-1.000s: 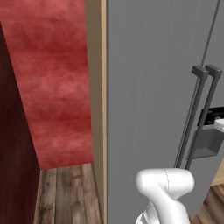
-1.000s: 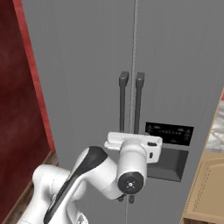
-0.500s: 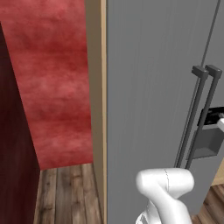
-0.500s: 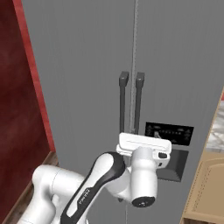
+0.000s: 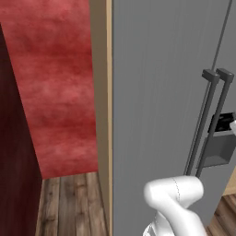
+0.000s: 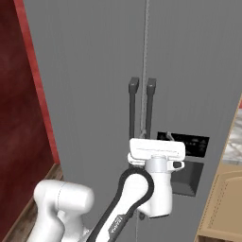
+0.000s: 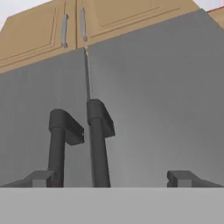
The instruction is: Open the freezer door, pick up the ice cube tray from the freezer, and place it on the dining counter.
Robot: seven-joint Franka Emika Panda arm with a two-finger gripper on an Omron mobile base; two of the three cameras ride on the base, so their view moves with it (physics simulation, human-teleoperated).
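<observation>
The tall grey freezer (image 6: 189, 71) stands with both doors shut. The freezer door (image 6: 90, 118) is the left panel, also seen in the left base view as freezer door (image 5: 156, 92). Its dark bar handle (image 6: 133, 108) runs beside the centre seam, next to the other door's handle (image 6: 150, 106). My gripper (image 6: 157, 150) hovers open just in front of the handles' middle part. In the hand view the gripper (image 7: 111, 178) has the right handle standing between its wide-apart fingertips (image 7: 41, 178) and the left handle in line with the left fingertip, touching nothing. The ice cube tray is hidden behind the shut doors. The dining counter is out of view.
A dark dispenser panel (image 6: 184, 156) sits on the right door. A tan wood side panel (image 5: 102, 115) borders the freezer's left edge, with a red wall (image 5: 55, 92) and wood floor (image 5: 69, 203) beyond. A tan cabinet (image 6: 227, 203) stands at the right. Tan upper cabinets (image 7: 109, 22) sit above.
My hand has shifted to the right, staying in front of the two handles. Jaws stayed open and the doors stayed shut.
</observation>
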